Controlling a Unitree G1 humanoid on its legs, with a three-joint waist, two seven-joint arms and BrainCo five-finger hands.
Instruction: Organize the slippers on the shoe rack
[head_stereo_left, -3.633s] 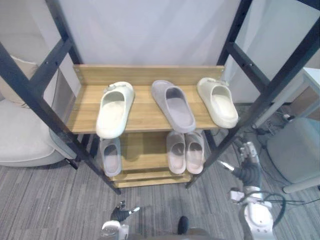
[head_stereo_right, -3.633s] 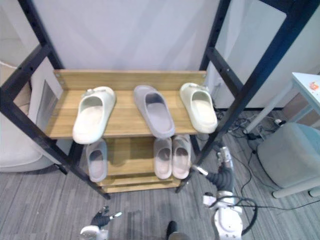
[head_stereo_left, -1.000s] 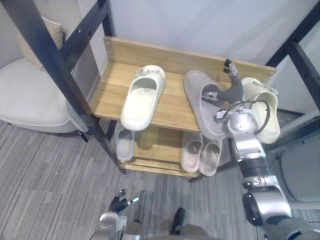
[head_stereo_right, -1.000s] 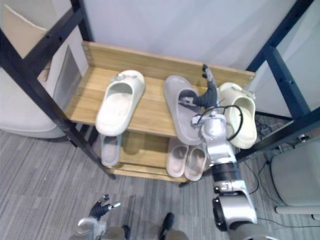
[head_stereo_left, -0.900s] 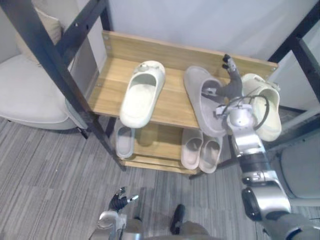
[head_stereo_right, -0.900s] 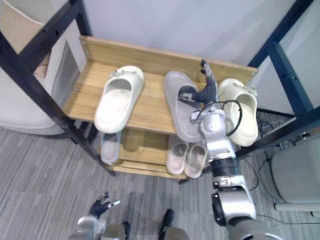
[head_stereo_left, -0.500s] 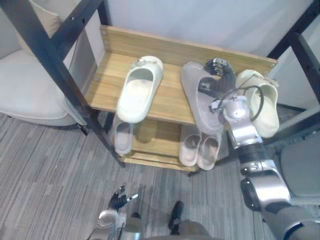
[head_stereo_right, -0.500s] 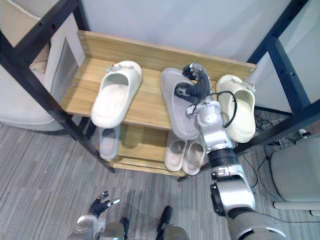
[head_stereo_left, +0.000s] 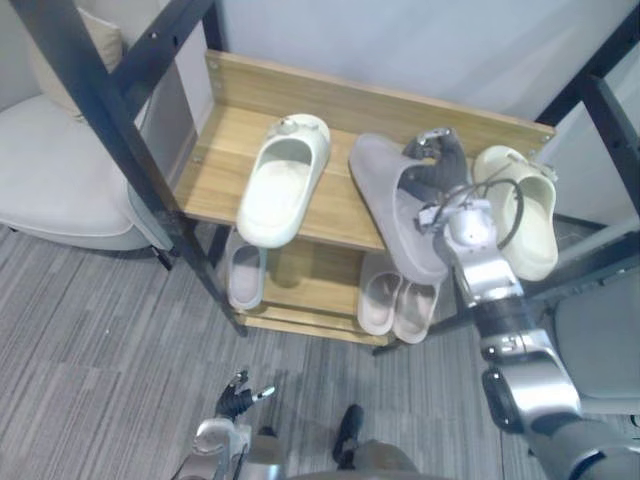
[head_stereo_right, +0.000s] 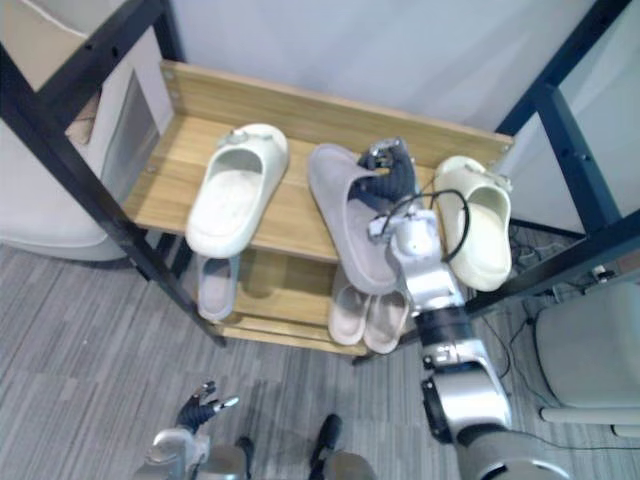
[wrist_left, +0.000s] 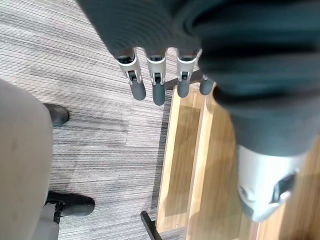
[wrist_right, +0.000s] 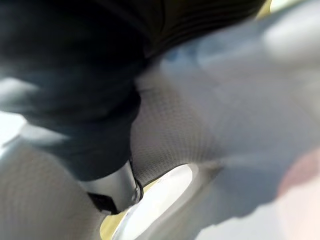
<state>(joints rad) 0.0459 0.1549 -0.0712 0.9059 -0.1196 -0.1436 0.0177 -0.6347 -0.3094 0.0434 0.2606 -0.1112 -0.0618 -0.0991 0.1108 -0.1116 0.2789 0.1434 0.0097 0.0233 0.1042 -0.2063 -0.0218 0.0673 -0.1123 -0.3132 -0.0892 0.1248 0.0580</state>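
Top shelf: 2 cream slippers, my right hand clenched round the grey slipper between them.
Its toe overhangs the front edge; my left hand hangs low, relaxed.

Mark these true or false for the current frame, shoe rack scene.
1. The right hand is curled on the grey slipper at the top shelf. True.
2. The left hand holds a cream slipper. False: the left hand hangs low over the floor, fingers straight, holding nothing.
3. The left cream slipper and the right cream slipper flank the grey slipper. True.
4. The lower shelf is bare. False: the lower shelf holds a pale pair and a lone grey slipper.
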